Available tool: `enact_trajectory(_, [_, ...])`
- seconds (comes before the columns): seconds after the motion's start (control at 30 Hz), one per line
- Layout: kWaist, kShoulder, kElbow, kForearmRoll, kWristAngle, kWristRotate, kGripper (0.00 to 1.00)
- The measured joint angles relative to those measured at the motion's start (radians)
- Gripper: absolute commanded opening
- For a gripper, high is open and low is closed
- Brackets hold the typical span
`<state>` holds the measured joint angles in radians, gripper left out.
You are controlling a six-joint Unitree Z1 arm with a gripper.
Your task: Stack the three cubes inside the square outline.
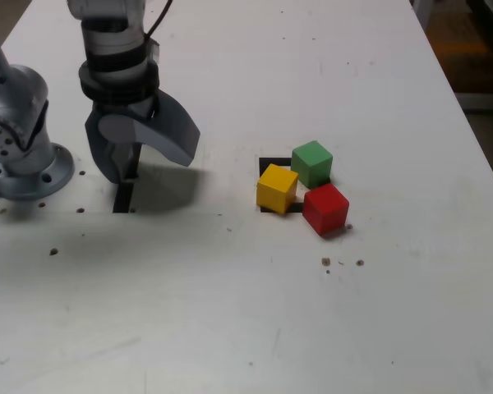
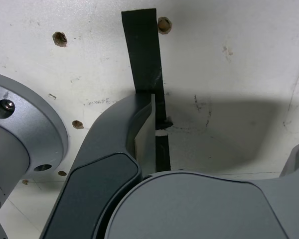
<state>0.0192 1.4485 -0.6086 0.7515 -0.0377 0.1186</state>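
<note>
3 cubes, green (image 1: 312, 164), yellow (image 1: 277, 189) and red (image 1: 325, 209), sit around the outline (image 1: 274, 162), unstacked. My gripper (image 1: 154, 167) is wide open and empty; they lie to its right in the exterior view, well apart from it.

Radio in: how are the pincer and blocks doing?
Pincer open, empty. Yellow, green, red cubes clustered at the square outline, unstacked. Nothing seen blocking.

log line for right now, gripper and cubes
gripper: open, empty | red cube, yellow cube, green cube: at square outline, unstacked
</note>
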Motion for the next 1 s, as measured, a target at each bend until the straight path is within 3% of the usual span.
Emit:
enact_trajectory(0.67, [0.0, -0.049, 0.048, -0.037, -0.001, 0.0, 1.0])
enact_trajectory(1.0, [-0.002, 0.058, -0.213, 0.095, 0.021, 0.0, 1.0])
